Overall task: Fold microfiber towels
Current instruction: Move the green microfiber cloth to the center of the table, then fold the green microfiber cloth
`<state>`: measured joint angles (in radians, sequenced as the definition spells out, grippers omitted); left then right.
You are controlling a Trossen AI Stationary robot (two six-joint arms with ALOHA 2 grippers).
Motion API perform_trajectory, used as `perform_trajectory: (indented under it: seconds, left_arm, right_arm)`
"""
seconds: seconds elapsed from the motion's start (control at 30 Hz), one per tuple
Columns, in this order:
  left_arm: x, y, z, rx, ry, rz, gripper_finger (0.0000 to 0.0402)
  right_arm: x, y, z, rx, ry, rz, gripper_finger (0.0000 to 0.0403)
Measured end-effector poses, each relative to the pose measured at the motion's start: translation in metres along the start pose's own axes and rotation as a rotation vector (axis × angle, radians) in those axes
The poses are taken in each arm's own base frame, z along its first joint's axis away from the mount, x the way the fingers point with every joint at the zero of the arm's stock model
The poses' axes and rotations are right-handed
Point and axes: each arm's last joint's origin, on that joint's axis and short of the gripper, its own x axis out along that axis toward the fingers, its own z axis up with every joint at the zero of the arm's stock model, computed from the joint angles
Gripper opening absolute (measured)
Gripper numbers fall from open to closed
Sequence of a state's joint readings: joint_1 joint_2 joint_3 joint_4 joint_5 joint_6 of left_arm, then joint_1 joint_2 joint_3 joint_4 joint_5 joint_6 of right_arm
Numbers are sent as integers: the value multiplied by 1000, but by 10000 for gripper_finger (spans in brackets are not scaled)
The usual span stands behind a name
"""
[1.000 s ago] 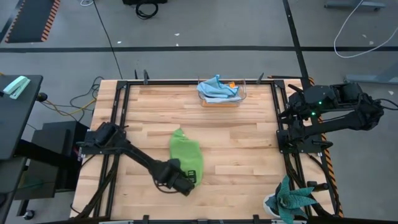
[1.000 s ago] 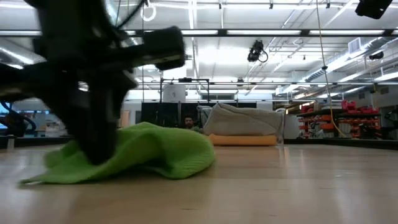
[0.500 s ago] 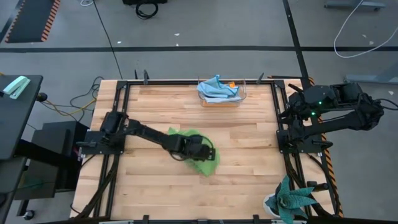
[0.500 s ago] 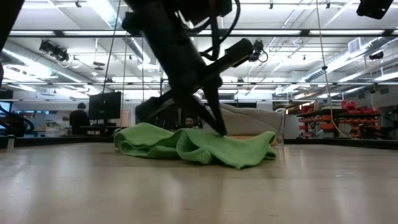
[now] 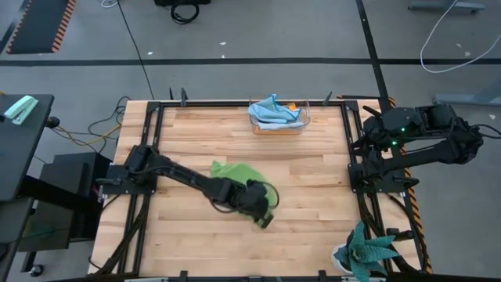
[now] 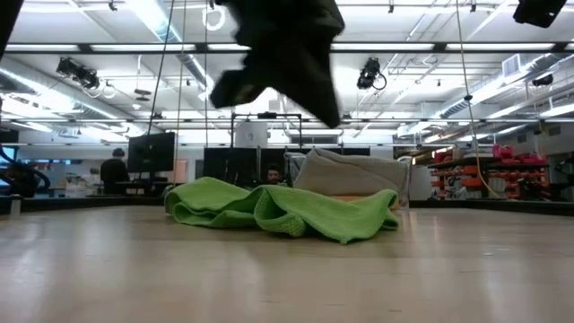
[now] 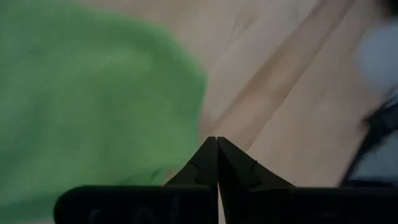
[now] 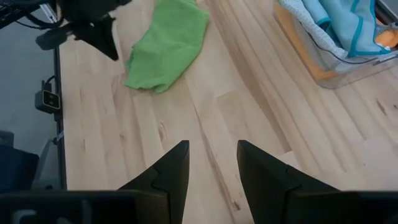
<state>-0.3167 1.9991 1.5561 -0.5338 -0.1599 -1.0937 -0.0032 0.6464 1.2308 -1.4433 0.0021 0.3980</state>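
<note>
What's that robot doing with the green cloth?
The robot is folding towels. Its left gripper hangs just above the lime green towel, fingers shut and holding nothing. The towel lies rumpled on the wooden table, not neatly folded. The right gripper waits open at the table's right edge. More towels, a light blue one on top, sit in a clear box at the far side.
</note>
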Motion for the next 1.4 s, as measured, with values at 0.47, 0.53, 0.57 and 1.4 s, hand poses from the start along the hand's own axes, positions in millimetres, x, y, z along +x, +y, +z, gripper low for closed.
perform_trajectory:
  seconds: [0.47, 0.53, 0.57, 1.4]
  left_arm:
    - [22, 2, -21, 601, 73, 61, 39]
    - [32, 6, -24, 692, 149, 25, 44]
    - [35, 8, -26, 728, 191, 13, 47]
    - [37, -3, -5, 894, 258, -41, 153]
  right_arm:
    - [1, 1, 1, 109, -2, 2, 142]
    - [1, 1, 2, 146, -1, 2, 142]
    - [2, 1, 3, 165, -3, 2, 142]
    - [39, 15, 36, 76, 78, -62, 142]
